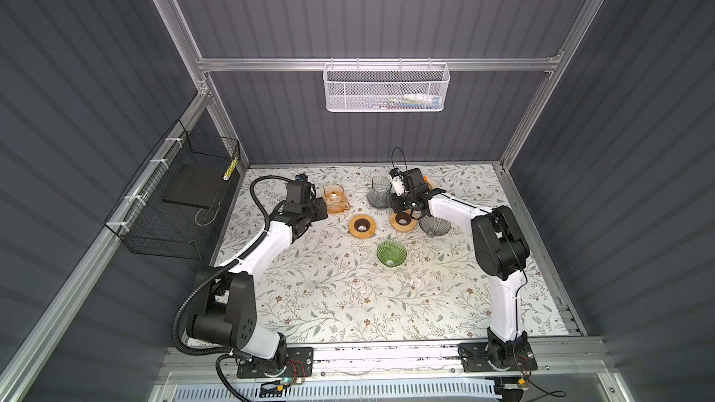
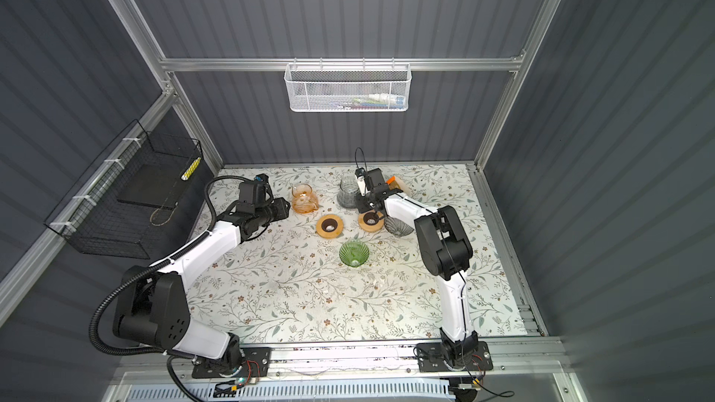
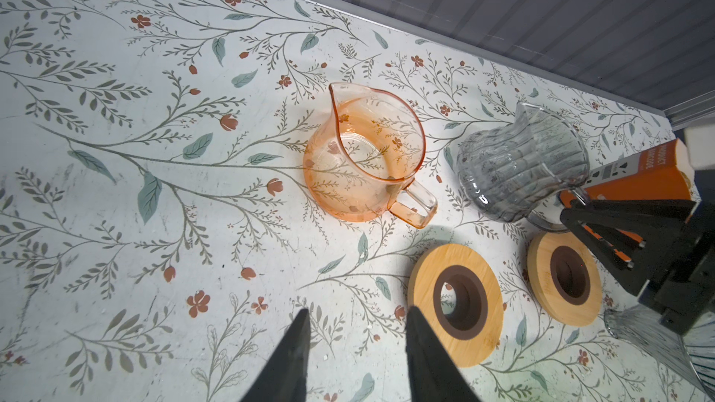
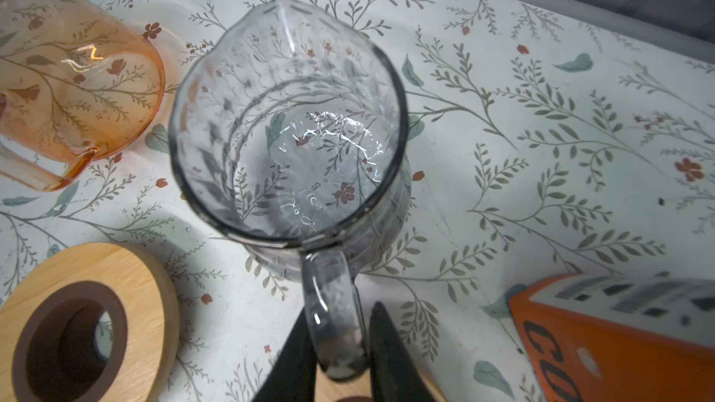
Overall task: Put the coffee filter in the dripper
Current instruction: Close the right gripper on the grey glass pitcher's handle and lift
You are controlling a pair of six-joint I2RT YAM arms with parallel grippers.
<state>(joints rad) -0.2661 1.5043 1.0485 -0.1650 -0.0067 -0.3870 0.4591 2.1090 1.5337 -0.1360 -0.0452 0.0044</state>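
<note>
Right hand (image 4: 340, 315) grips grey jug (image 4: 286, 129) by its handle; left hand (image 3: 358, 311) open, empty. Setup step, I'd say; next: lift jug level.

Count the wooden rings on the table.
2. One wooden ring lies near the orange pitcher; the second ring beside it, below the right claw, by the grey dripper.

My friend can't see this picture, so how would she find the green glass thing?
Find the flowery table. Near its middle, on the near side of the two wooden rings, a ribbed glass funnel stands alone. It is the only green thing; its neighbours are a grey funnel, a grey jug and an orange jug.
</note>
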